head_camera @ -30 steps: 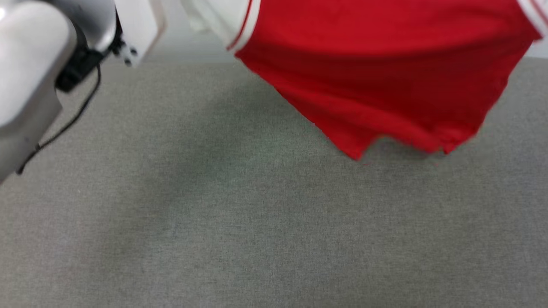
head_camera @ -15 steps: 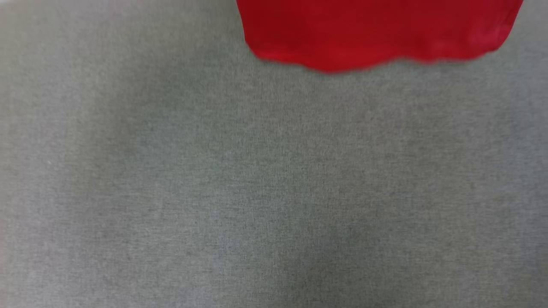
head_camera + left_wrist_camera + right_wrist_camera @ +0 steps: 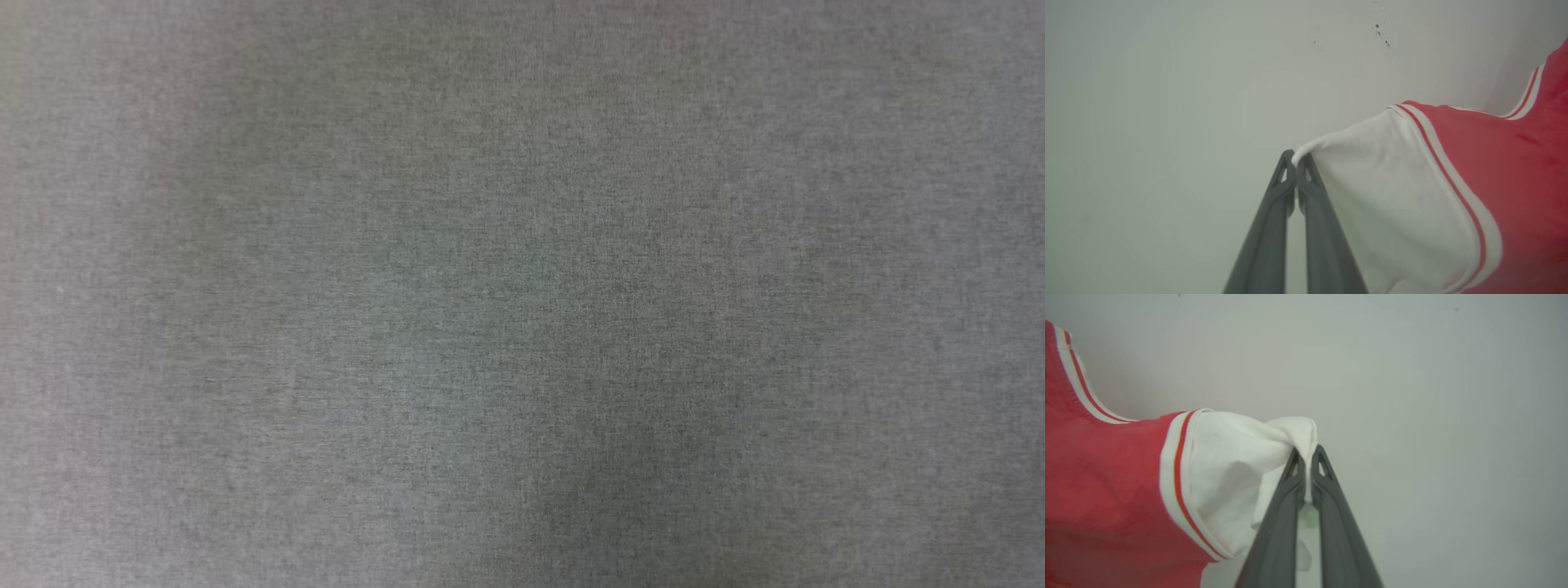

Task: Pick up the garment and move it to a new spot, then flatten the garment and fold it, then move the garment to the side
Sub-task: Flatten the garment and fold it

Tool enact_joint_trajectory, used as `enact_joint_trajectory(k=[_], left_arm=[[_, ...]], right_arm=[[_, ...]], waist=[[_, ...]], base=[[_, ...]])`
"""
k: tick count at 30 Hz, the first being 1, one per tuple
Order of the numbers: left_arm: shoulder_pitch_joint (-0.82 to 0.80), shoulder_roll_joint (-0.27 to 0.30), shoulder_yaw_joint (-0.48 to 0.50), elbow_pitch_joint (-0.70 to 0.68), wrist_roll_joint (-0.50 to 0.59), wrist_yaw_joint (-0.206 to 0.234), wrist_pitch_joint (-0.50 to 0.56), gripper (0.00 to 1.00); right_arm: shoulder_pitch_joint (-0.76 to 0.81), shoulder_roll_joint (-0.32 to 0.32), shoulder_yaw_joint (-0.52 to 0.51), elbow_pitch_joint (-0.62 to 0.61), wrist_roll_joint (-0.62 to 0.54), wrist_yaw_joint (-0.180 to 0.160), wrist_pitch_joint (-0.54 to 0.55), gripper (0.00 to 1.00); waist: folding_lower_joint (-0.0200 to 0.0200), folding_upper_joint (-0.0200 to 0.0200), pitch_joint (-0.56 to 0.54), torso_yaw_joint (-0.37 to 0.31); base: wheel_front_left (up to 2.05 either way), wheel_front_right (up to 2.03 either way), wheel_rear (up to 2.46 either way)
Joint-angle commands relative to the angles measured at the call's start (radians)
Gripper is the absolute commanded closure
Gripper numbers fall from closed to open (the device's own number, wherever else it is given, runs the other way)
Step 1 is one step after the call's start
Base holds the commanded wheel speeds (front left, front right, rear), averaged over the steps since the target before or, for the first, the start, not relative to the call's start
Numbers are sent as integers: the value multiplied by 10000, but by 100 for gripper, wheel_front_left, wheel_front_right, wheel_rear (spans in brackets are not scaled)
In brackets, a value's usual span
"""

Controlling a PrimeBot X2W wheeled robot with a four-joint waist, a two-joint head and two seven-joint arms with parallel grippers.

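i can read no text, number, label or sign from here. the part of the garment (image 3: 1527, 175) that i see in my wrist views is red cloth and white sleeve with striped trim, and no lettering on it is legible.
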Motion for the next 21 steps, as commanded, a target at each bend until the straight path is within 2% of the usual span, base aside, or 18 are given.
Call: enact_joint_trajectory(k=[1, 10, 16, 21], left_arm=[[76, -66, -14, 152, -16, -45, -120, 100], [1172, -158, -93, 1143, -453, -298, -695, 100], [2852, -433, -151, 1475, -936, -380, -1417, 100], [4771, -504, -175, 1253, -1343, -240, -2023, 100]], right_arm=[[-32, 163, 174, 196, 132, -11, -180, 100], [872, 464, 1290, 1066, 955, -11, -1041, 100], [2261, 649, 2023, 1391, 1690, -11, -1777, 100], [3792, 641, 2725, 1306, 2293, -11, -2403, 100]], waist=[[-1, 0, 129, -14], [-1, 0, 422, -68], [-1, 0, 169, -109], [-1, 0, -266, -163]], base=[[0, 0, 0], [0, 0, 0], [0, 0, 0], [0, 0, 0]])
